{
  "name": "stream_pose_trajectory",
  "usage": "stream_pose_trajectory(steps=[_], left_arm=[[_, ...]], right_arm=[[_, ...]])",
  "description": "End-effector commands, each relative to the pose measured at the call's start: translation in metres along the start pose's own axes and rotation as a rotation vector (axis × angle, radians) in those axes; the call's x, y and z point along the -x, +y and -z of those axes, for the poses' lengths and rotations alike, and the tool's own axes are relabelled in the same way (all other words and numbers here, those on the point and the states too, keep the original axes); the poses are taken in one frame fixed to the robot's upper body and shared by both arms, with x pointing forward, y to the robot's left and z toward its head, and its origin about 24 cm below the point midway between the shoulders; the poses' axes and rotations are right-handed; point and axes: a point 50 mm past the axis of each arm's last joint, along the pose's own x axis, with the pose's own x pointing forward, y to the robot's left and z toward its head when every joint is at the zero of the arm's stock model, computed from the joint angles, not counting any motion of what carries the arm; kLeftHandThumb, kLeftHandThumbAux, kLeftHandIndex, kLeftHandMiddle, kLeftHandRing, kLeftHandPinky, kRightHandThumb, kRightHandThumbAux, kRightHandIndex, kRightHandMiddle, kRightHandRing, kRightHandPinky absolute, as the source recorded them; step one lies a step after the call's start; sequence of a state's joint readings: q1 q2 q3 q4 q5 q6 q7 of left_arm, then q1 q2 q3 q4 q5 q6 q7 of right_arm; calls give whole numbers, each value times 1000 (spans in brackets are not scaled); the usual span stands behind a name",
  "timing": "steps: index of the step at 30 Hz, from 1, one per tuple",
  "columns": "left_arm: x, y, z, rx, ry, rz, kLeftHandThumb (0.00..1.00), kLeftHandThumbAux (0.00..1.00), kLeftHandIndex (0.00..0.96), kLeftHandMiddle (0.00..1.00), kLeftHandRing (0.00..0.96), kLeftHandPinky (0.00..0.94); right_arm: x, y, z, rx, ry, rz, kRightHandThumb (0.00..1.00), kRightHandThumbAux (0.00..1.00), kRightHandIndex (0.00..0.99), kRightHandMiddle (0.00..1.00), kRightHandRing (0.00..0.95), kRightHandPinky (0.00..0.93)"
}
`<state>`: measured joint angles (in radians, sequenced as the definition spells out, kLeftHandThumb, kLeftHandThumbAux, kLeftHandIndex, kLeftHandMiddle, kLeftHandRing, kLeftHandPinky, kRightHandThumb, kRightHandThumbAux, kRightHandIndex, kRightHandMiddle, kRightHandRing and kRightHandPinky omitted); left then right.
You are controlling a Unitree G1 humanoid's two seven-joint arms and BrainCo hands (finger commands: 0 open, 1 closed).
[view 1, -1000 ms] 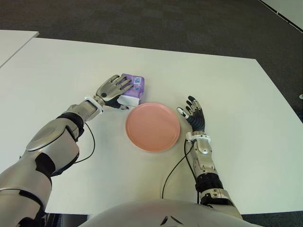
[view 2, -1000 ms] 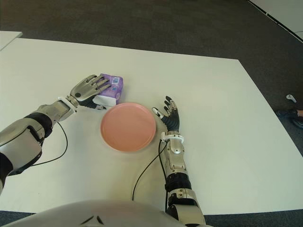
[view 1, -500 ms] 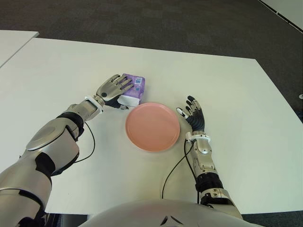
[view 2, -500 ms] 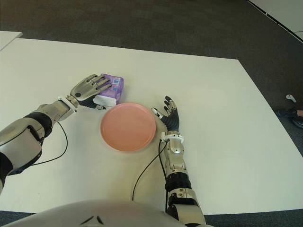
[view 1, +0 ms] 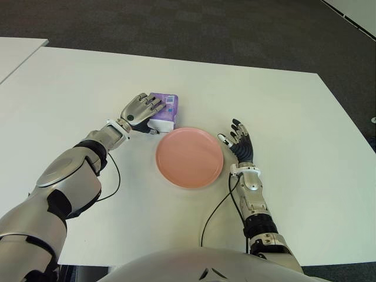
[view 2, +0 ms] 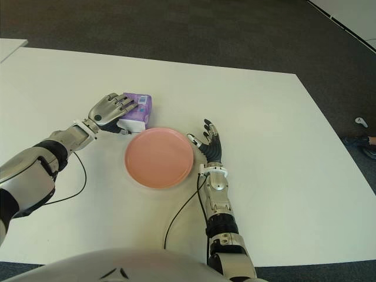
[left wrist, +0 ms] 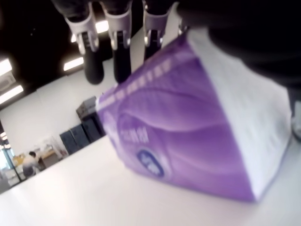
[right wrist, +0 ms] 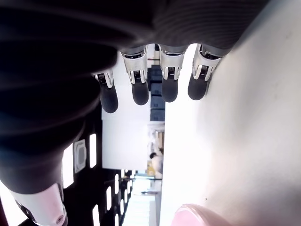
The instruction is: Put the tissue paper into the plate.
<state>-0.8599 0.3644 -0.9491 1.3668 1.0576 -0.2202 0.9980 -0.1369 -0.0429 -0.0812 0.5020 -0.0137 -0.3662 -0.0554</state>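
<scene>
The left hand (view 1: 141, 109) lies over the near side of a purple tissue pack (view 1: 164, 111), its fingers (left wrist: 117, 33) curled across the top of the pack and closing on it. The pack sits on the white table (view 1: 282, 117), just beyond the far left edge of the pink plate (view 1: 189, 157) and not in it; whether the two touch cannot be told. In the left wrist view the pack's wrapper is purple with paler swirls, a small blue oval mark and pale lettering too blurred to read; its end face is white.

The right hand (view 1: 239, 141) shows just right of the plate, fingers (right wrist: 139, 82) straight and spread, holding nothing.

A black cable (view 1: 218, 208) runs over the table toward the right wrist. Beyond the table's far edge lies dark grey carpet (view 1: 205, 29). A second white table (view 1: 14, 50) shows at the far left.
</scene>
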Motion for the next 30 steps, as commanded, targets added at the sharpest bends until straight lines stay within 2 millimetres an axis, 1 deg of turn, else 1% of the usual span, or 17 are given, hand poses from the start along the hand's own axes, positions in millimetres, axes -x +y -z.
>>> stream_pose_trajectory(steps=[1, 6, 12, 21, 30], left_arm=[[13, -10, -17, 54, 40, -29, 725, 688, 435, 744, 758, 806], [12, -10, -23, 118, 92, -66, 738, 696, 441, 814, 822, 852], [8, -6, -27, 202, 149, -117, 743, 698, 441, 859, 861, 875], [6, -8, -35, 277, 215, -117, 744, 700, 441, 881, 879, 880], [8, -11, -40, 303, 258, -111, 741, 700, 441, 880, 877, 875]], right_arm=[[12, -1, 23, 15, 128, -1, 254, 742, 161, 120, 78, 104], [12, -1, 22, 18, 124, 1, 268, 743, 178, 132, 87, 112], [12, -1, 22, 27, 118, 10, 296, 743, 206, 147, 95, 105], [11, -1, 19, 39, 113, 12, 325, 717, 241, 156, 98, 106], [11, 1, 17, 38, 98, 4, 373, 692, 252, 159, 109, 132]])
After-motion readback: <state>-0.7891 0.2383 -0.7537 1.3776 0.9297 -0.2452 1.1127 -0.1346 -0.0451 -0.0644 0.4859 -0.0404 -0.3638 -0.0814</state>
